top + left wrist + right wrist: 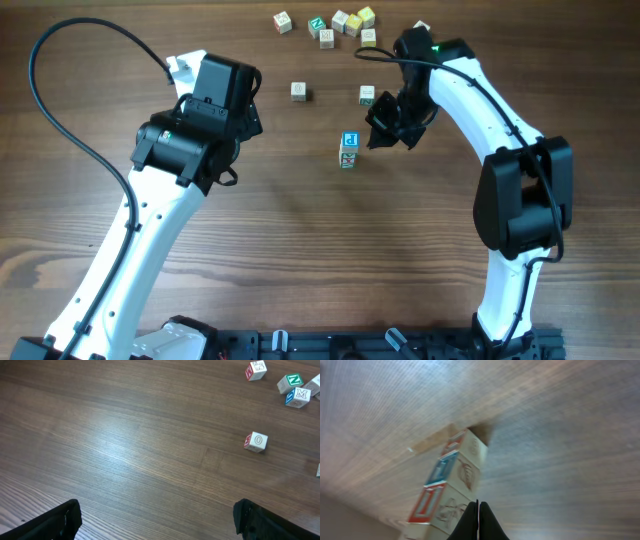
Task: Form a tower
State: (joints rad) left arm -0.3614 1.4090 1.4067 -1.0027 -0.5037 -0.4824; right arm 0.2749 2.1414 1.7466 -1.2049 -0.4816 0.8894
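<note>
1. The tower (348,150) stands near the middle of the bench (300,230), a little toward the far edge and the right-hand edge. It is a column one cube wide.
2. From overhead its top face carries a blue mark. In the right wrist view, at least three stacked cubes show down its side, with red and blue frames, though the view is blurred.
3. The right end effector (478,512) has its fingers pressed together with nothing between them. It hangs just beside the tower on the side facing the right edge. Whether it touches the column cannot be told.
4. The left end effector (157,515) has its fingers spread wide apart and holds nothing. It hovers over bare wood toward the left edge, well apart from the tower.
5. Loose cubes lie between the tower and the far edge:
   - an O cube (256,441) sits on its own;
   - another single cube (367,95) is near the right arm;
   - a small cluster (335,25) lies close to the far edge, including an N cube (290,382) and an M cube (299,396).
</note>
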